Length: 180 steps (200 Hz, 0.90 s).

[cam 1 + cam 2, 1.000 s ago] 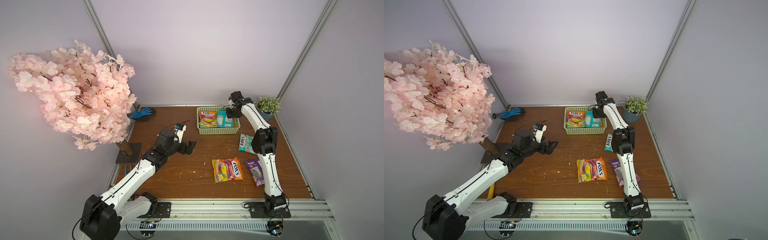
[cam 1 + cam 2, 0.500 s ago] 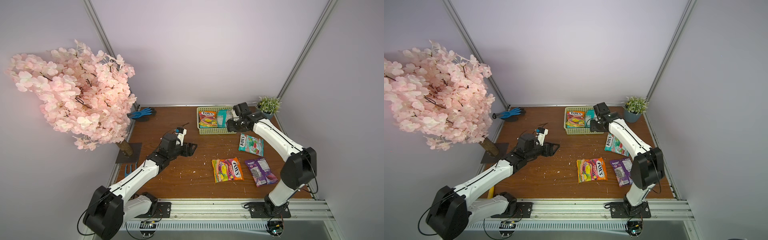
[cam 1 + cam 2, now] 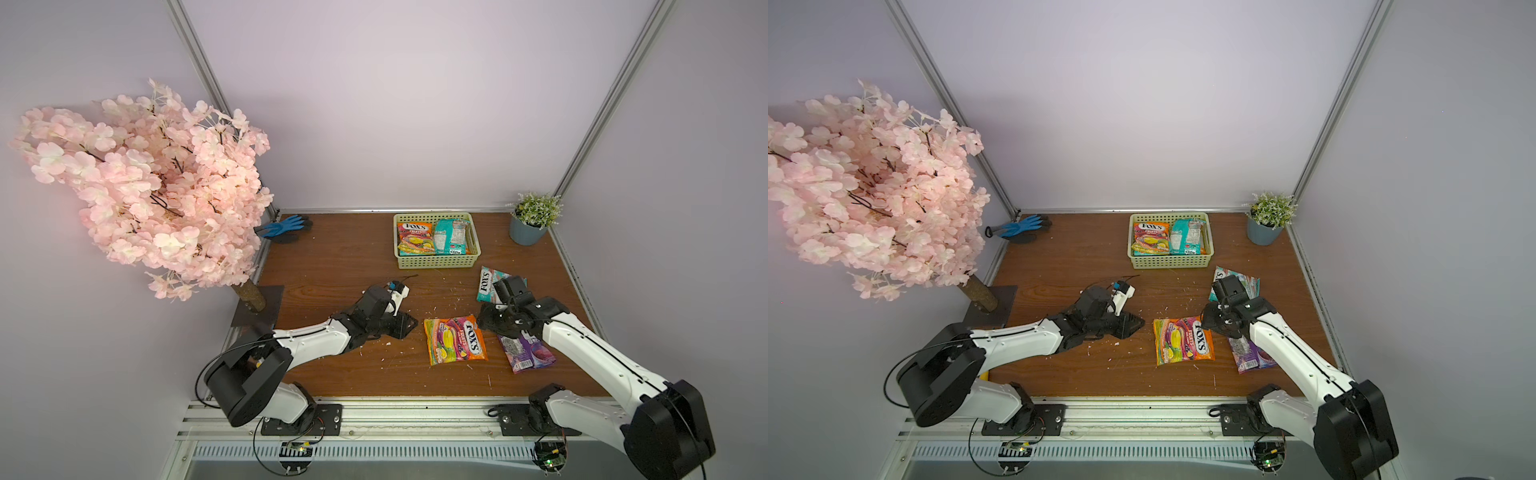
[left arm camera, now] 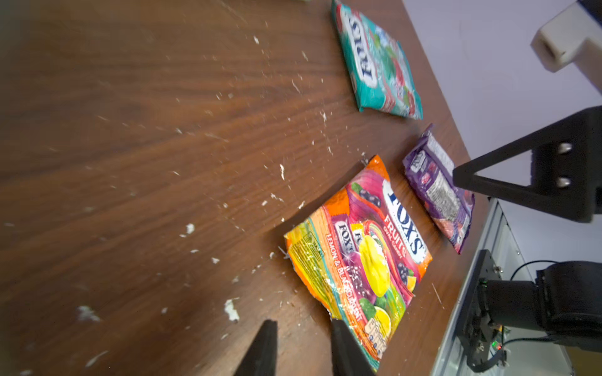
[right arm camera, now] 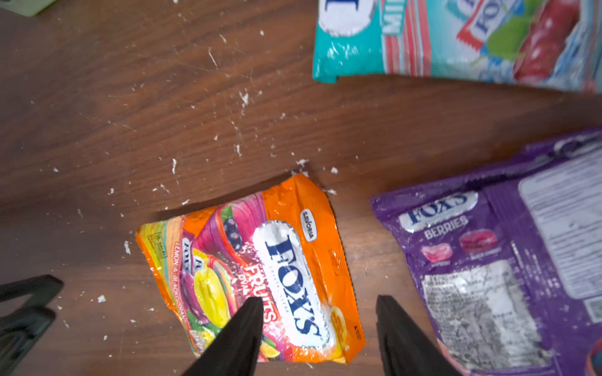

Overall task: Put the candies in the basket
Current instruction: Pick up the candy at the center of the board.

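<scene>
An orange candy bag [image 3: 455,345], splashed with pink, yellow and green fruit and bearing a white oval with blue "FOX'S" lettering, stood out against the dark brown wood-grain table [image 3: 332,257], itself flecked with white crumbs [image 4: 232,309]. The purple bag [image 3: 521,353] carried a white printed label; the teal bag [image 3: 485,282] showed red stripes. The basket [image 3: 436,262] was a pale yellow-green lattice, with a second orange bag [image 3: 413,239] and a second teal bag [image 3: 451,237] inside. The glove [image 3: 286,226] was blue, the tree [image 3: 158,187] pink-blossomed, the pot [image 3: 525,235] blue-grey under green leaves, the walls [image 3: 415,104] pale lilac.
</scene>
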Each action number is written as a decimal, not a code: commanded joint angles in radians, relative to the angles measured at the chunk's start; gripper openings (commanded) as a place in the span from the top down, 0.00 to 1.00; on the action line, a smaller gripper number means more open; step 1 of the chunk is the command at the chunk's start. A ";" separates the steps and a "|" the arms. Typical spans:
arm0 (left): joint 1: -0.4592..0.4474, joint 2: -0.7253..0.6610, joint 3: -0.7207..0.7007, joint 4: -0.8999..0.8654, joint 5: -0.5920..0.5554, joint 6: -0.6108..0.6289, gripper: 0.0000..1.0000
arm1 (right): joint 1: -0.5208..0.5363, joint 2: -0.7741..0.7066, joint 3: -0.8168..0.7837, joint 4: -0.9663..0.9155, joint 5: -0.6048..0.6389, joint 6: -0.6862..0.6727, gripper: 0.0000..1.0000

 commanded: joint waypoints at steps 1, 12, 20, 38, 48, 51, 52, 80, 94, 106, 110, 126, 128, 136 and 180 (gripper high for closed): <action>-0.055 0.069 0.067 0.043 -0.004 0.004 0.76 | 0.001 -0.015 -0.049 0.092 -0.079 0.072 0.37; -0.070 0.104 0.090 0.038 -0.006 0.011 0.79 | 0.001 -0.005 -0.072 0.132 -0.134 0.066 0.36; -0.074 0.129 0.096 0.040 -0.004 0.012 0.80 | -0.001 0.005 -0.087 0.154 -0.164 0.066 0.36; -0.074 0.175 0.105 0.043 0.002 0.012 0.83 | -0.003 0.018 -0.110 0.195 -0.189 0.062 0.33; -0.076 0.198 0.104 0.046 0.007 0.014 0.84 | -0.007 0.025 -0.120 0.209 -0.192 0.056 0.32; -0.076 0.203 0.102 0.047 0.011 0.014 0.85 | -0.009 0.028 -0.124 0.211 -0.190 0.054 0.31; -0.076 0.205 0.101 0.048 0.012 0.013 0.85 | -0.010 0.029 -0.125 0.212 -0.190 0.054 0.31; -0.076 0.258 0.095 0.046 0.025 0.018 0.86 | -0.039 0.056 -0.148 0.220 -0.175 0.035 0.27; -0.076 0.284 0.096 0.033 0.017 0.020 0.86 | -0.056 0.065 -0.157 0.220 -0.159 0.019 0.24; -0.076 0.301 0.100 0.009 0.003 0.023 0.87 | -0.074 0.072 -0.165 0.222 -0.149 0.003 0.22; -0.076 0.305 0.100 -0.002 -0.004 0.025 0.88 | -0.081 0.073 -0.170 0.226 -0.156 -0.003 0.22; -0.077 0.313 0.102 -0.046 -0.037 0.036 0.89 | -0.097 0.081 -0.199 0.271 -0.221 -0.016 0.20; -0.076 0.313 0.101 -0.050 -0.042 0.037 0.89 | -0.097 0.082 -0.204 0.277 -0.231 -0.017 0.20; -0.076 0.313 0.094 -0.065 -0.058 0.038 0.89 | -0.097 0.082 -0.221 0.307 -0.278 -0.013 0.19; -0.076 0.306 0.067 -0.111 -0.111 0.031 0.90 | -0.114 0.043 -0.348 0.565 -0.502 0.103 0.18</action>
